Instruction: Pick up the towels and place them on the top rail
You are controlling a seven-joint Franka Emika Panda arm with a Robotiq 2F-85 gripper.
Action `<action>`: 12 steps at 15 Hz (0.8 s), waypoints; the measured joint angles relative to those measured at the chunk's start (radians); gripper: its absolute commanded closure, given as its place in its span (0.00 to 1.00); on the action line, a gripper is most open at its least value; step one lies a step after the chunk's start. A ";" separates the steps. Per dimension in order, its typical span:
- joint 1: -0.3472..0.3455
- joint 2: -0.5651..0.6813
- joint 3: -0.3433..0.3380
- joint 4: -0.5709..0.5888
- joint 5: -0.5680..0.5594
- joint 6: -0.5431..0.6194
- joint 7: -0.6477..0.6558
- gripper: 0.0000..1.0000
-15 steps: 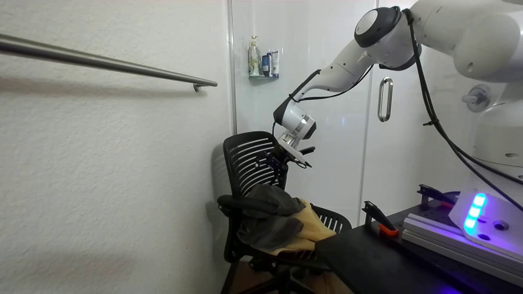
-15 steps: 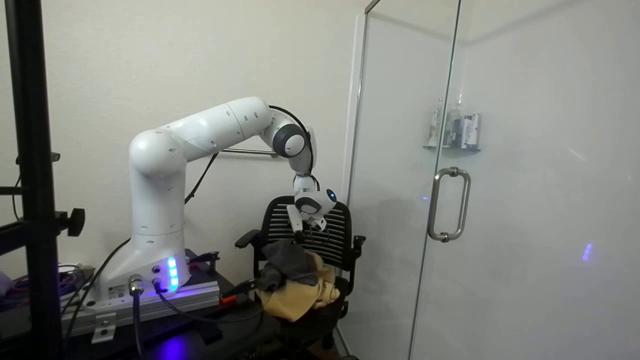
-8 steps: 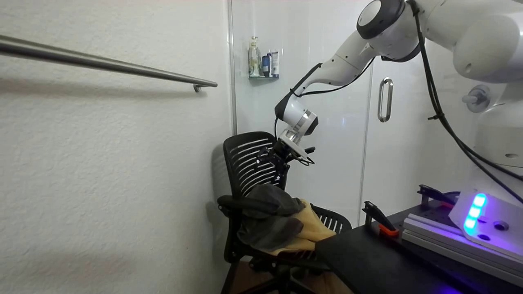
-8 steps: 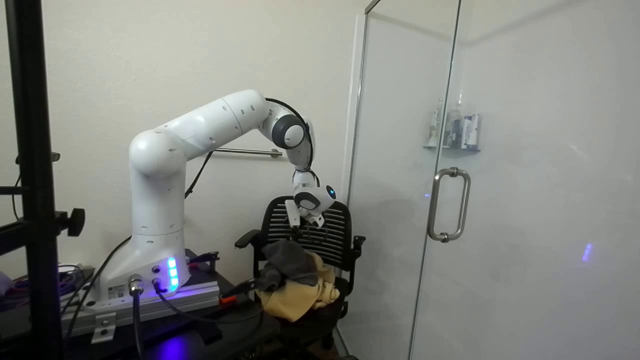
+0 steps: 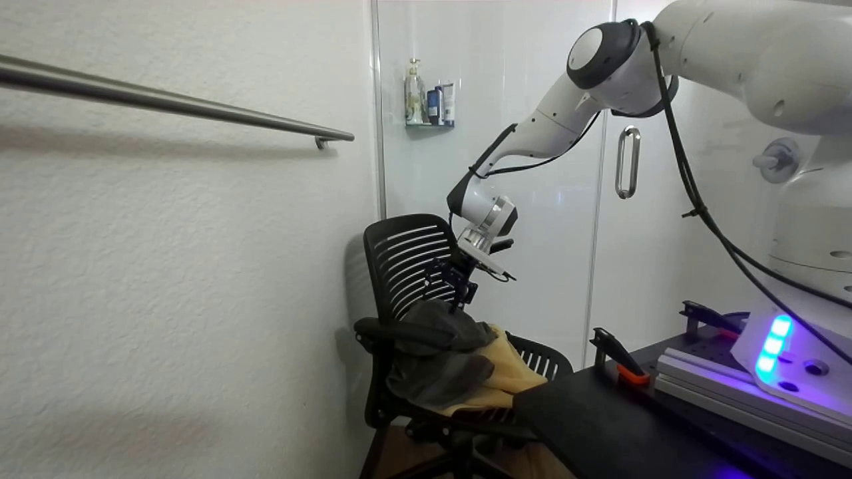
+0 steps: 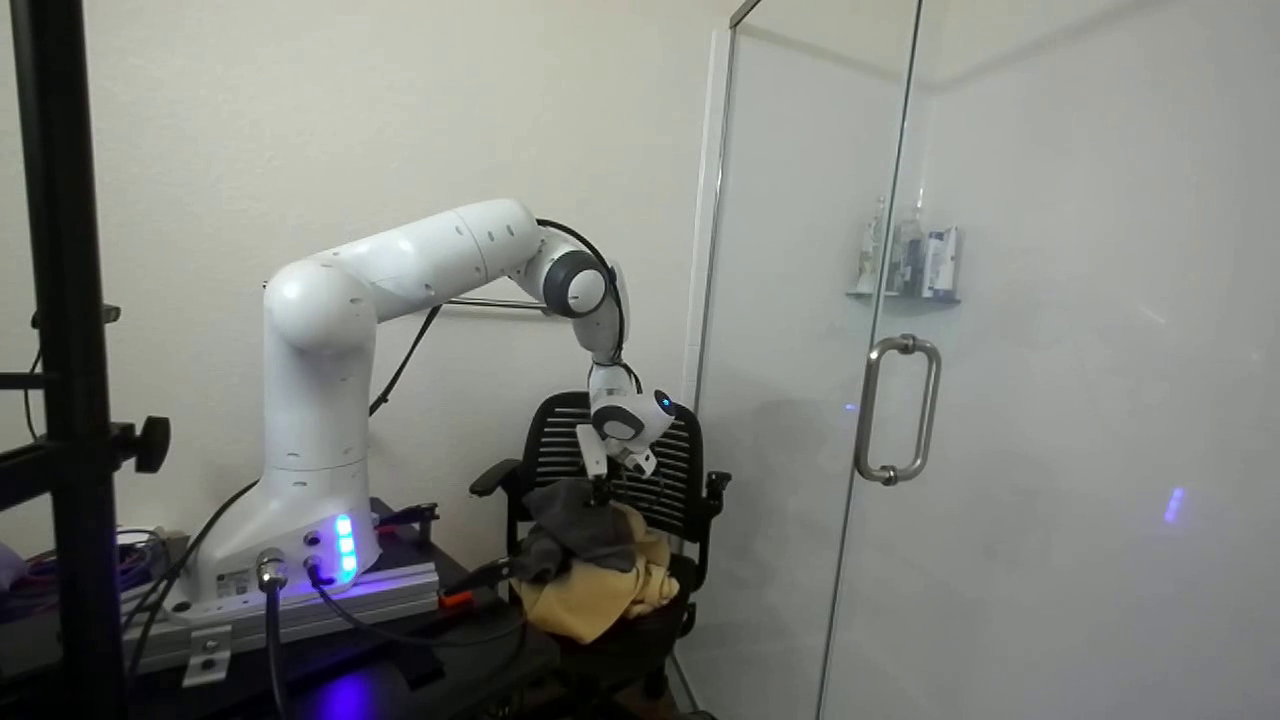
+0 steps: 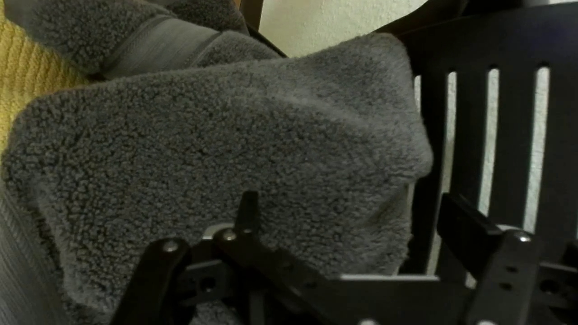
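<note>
A grey fleecy towel lies heaped over a yellow towel on the seat of a black chair. Both towels, grey and yellow, also show in the other camera's picture. In the wrist view the grey towel fills the middle and the yellow towel shows at the left edge. My gripper is open; one finger is over the grey towel, the other is past its edge, before the chair back. In an exterior view the gripper is at the towel's top; contact is unclear. A metal rail is on the wall.
The black chair's slatted back stands behind the towels, with an armrest beside them. A black table with clamps bears the arm. A glass shower door with a handle stands to one side.
My gripper rose slightly, then came down to the top of the grey towel. It stays open. The towels and chair have not moved.
</note>
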 measured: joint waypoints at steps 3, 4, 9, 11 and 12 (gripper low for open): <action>0.014 0.074 -0.006 0.075 -0.002 0.026 -0.001 0.28; 0.018 0.093 -0.006 0.097 -0.004 0.038 -0.005 0.34; 0.030 0.141 -0.006 0.159 -0.011 0.070 -0.009 0.69; 0.032 0.147 -0.006 0.170 -0.015 0.077 -0.009 0.83; 0.032 0.149 -0.005 0.173 -0.017 0.082 -0.009 0.89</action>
